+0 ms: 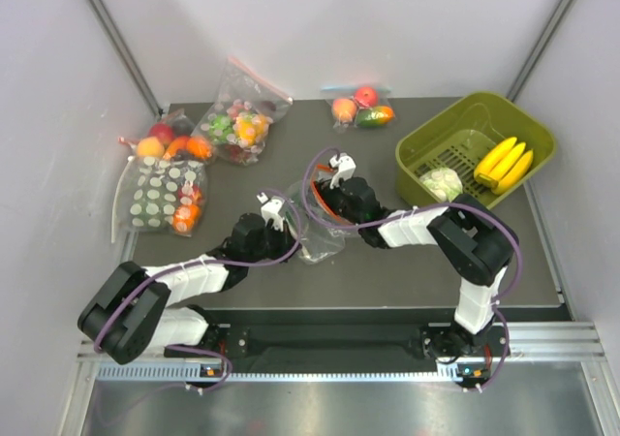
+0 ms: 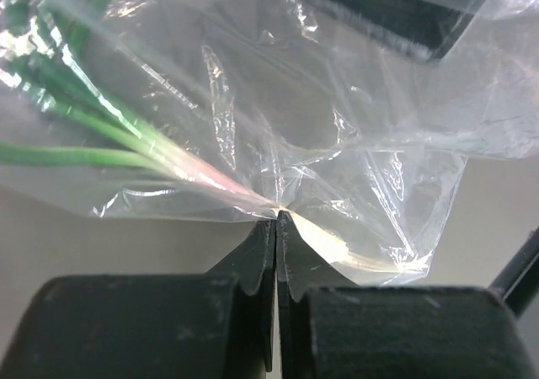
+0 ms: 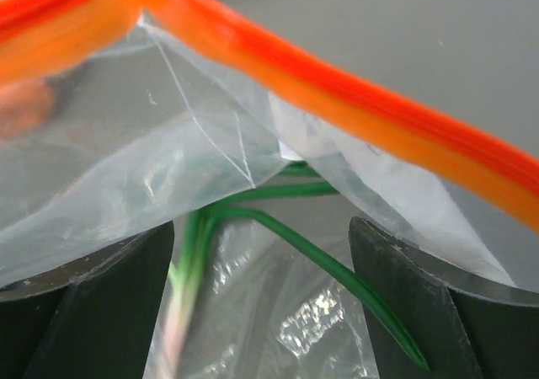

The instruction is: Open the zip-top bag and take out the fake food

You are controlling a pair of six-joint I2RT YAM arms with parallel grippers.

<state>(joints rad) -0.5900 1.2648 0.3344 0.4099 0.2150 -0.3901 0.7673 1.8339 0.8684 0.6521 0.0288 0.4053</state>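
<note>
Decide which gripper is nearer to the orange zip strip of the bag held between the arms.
Right. The right gripper sits open just below the zip strip. The left gripper is shut on the zip-top bag where the green onion's stalk lies inside, with no strip in its view.

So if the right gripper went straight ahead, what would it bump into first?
The zip-top bag. The right gripper is open and points at its mouth, just under the orange zip strip, with the green stalks inside already between its fingers. Depth is hard to judge.
</note>
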